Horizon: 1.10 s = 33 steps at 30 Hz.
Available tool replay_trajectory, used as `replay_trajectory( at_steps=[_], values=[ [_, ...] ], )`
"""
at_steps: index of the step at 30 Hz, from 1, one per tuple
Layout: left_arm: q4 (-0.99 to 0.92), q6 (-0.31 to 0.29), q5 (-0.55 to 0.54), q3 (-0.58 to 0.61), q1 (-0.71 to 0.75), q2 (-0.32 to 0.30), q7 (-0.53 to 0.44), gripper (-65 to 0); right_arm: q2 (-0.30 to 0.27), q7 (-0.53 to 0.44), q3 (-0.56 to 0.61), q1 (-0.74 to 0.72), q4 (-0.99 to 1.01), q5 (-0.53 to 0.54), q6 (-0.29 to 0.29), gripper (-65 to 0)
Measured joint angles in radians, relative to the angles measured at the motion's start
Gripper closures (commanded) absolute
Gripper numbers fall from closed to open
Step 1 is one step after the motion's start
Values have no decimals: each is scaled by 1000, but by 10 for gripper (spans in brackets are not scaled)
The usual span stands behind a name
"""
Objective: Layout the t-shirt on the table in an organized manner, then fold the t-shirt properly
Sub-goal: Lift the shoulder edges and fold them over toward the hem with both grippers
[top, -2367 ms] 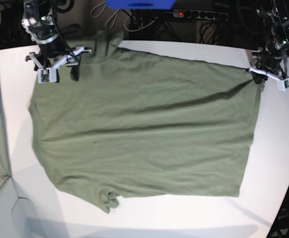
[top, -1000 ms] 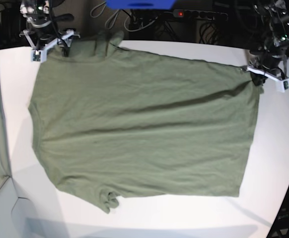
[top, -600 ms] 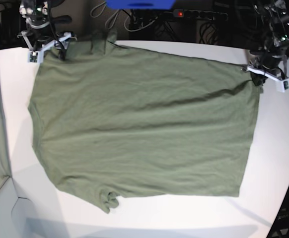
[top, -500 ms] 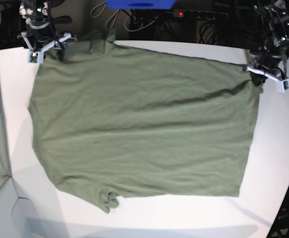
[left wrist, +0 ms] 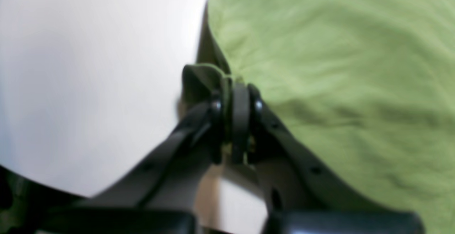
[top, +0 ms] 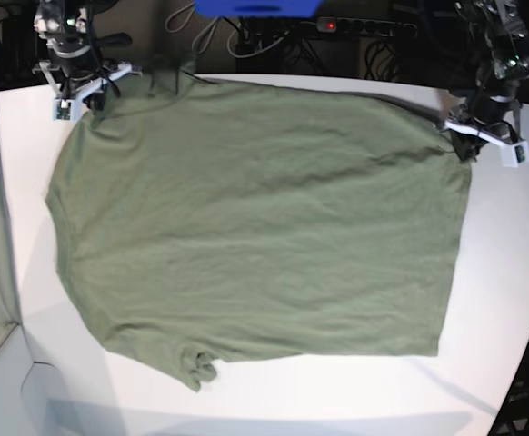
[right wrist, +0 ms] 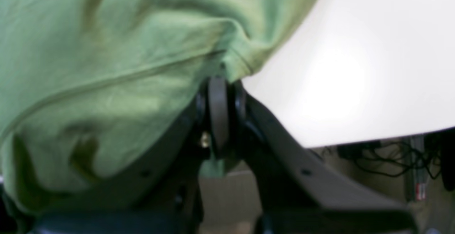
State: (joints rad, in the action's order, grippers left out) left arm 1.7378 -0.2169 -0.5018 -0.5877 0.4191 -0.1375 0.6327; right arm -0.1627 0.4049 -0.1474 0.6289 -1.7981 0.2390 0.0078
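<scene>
Base view showed the right gripper [top: 81,89] at the far left corner, pinched shut on the t-shirt [top: 255,218] near its shoulder. That olive shirt lay spread flat across the white table [top: 510,254]. At the far right corner the left gripper [top: 472,136] was clamped on the hem.

Plain olive-green t-shirt [top: 255,218], matte white table [top: 510,254], black hands with white fittings
</scene>
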Motion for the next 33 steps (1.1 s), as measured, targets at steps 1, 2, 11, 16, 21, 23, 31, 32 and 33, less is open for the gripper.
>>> replay_trajectory(
  at_steps=[1,2,11,16,21,23,31,32,33],
  values=[
    [14,2,3,-10,2,4,4,-2,0,3,0,1,-19,0,0,0],
    [25,3,4,-19,2,12,4,-2,0,0,0,-2,-37,0,-1,0],
    [67,2,3,-65,-1,33,7,-2,-4,0,-1,-61,-100,2,3,0],
    [66,3,3,-63,-22,33,7,-2,-22,77,-8,-114,-102,1,3,0],
    [66,2,2,-58,-62,33,5,-2,-54,128,-5,-195,-102,2,3,0],
    [65,3,3,-56,-74,34,7,-2,-56,162,-8,-223,-102,2,3,0],
    [17,3,14,-23,-149,34,3,-2,-53,242,1,-352,-92,2,3,0],
    [-2,3,14,-19,-160,35,6,-2,-53,254,2,-368,-76,2,3,0],
    [-18,3,13,-18,-171,35,6,-2,-52,261,2,-382,-57,2,3,0]
  ],
)
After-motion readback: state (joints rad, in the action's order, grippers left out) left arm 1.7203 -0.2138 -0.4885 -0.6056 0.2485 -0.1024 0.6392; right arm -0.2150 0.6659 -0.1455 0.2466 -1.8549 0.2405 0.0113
